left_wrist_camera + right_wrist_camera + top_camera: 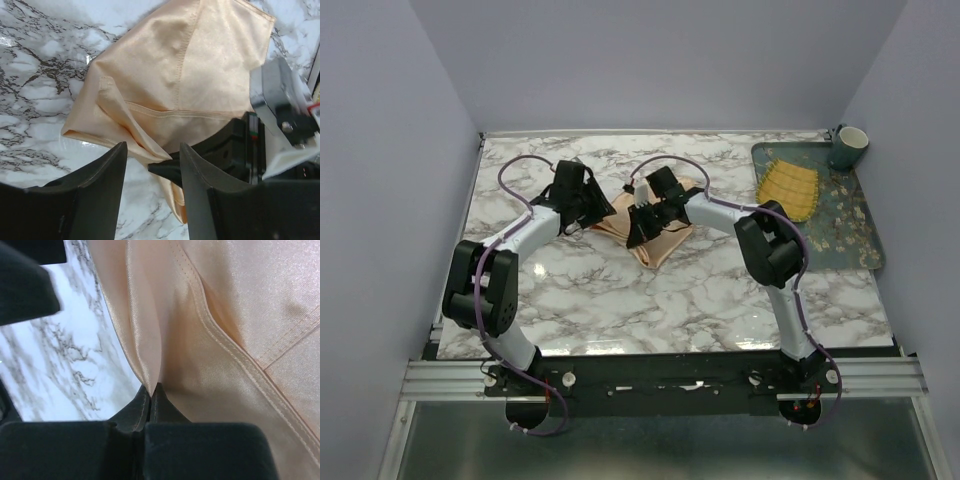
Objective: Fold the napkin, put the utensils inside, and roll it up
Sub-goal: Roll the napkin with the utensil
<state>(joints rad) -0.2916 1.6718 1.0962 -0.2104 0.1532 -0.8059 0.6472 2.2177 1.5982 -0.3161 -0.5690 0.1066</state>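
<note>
The peach-orange napkin (655, 240) lies crumpled on the marble table, between the two grippers. My right gripper (151, 389) is shut on a fold of the napkin's edge (210, 315); in the top view it (638, 232) sits over the cloth. My left gripper (152, 150) is open and empty, its jaws just short of the napkin's near corner (175, 75), with the right gripper's black fingertip between them. In the top view the left gripper (592, 215) is at the napkin's left edge. No utensils are visible.
A patterned tray (850, 235) lies at the table's right edge with a yellow waffle cloth (788, 187) on it and a green mug (848, 146) at its far corner. Walls close in the table on three sides.
</note>
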